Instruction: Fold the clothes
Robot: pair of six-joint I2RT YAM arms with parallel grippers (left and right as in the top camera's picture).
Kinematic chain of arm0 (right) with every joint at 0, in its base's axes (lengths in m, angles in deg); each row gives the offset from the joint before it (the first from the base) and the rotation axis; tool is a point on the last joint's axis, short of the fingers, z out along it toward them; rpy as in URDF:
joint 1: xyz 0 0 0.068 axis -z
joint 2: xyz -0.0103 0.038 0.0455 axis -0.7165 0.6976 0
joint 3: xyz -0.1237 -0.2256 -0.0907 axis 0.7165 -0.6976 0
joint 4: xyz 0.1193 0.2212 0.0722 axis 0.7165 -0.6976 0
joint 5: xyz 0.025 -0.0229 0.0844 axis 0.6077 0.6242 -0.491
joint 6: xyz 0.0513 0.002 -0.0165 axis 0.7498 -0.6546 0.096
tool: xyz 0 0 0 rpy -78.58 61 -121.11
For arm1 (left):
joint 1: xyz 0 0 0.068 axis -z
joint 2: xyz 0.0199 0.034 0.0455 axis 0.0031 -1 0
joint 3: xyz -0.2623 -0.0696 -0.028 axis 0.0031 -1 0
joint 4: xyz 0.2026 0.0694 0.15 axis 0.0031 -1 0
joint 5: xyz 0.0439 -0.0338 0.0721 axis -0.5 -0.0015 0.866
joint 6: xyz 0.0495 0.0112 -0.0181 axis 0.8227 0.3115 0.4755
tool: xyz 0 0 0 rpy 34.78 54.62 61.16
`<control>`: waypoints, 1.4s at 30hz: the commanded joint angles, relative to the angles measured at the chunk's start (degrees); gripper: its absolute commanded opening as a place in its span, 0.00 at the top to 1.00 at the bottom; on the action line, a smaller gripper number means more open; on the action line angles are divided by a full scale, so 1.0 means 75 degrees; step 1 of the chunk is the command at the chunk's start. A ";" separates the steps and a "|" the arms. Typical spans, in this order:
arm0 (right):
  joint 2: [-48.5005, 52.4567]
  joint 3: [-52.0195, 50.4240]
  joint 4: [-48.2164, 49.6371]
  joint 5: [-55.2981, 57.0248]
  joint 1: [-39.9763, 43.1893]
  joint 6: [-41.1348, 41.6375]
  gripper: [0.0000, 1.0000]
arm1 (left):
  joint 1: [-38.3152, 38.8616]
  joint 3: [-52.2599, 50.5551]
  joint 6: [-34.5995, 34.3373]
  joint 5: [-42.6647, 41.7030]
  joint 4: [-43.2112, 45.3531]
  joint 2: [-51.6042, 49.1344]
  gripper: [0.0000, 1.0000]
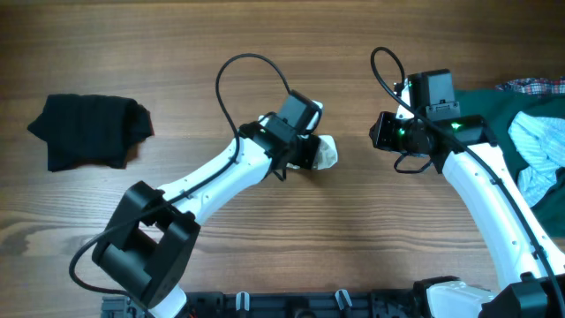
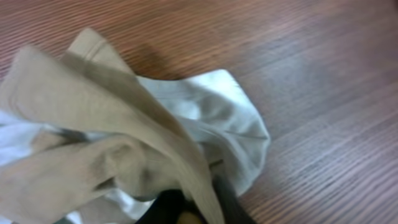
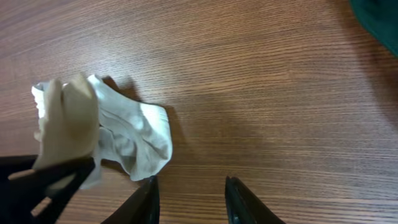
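Far out to the left of the left gripper (image 1: 311,148), a folded black knit garment (image 1: 88,131) lay flat on the brown wooden table (image 1: 265,35), and only the overhead camera took it in. At the left gripper's tip sat the small cream-white garment with tan patches (image 1: 328,155). From above it was only a pale scrap poking out past the black wrist. The left wrist camera showed it bunched in loose folds, the tan cloth heaped on the near side and the white cloth spread on the wood beyond. That cloth hid most of the fingers, so whether they pinched it or had let go could not be told. The right wrist camera saw the same bundle from the far side, its tan part standing up against the left gripper's dark body and its white part resting on the table. The right gripper (image 3: 189,200) was just to the right of the bundle, apart from it, fingers spread with bare wood between them. Behind the right gripper, at the table's right edge, lay a dark green garment (image 1: 494,110) with a pale blue striped one (image 1: 540,146) on it and a plaid one (image 1: 534,86) beside.
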 commanded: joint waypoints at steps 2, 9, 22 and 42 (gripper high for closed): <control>-0.0035 0.0041 -0.0015 -0.0117 0.0020 0.0082 0.66 | 0.0192 0.0023 0.0076 0.0090 0.0067 0.0000 0.31; -0.0032 0.0041 0.0006 -0.0119 0.0017 0.0064 0.65 | 0.0122 0.0382 0.0076 0.0300 -0.0458 0.0341 0.24; 0.1239 -0.0015 0.1142 -0.2920 -0.1087 -0.0385 0.96 | -0.2384 0.0420 -0.0909 0.0405 -0.1603 0.0697 0.70; 0.3692 -0.0003 0.5788 -0.1081 -0.1603 0.2090 0.96 | -0.2818 0.0420 -0.1017 0.0382 -0.1973 0.0688 0.89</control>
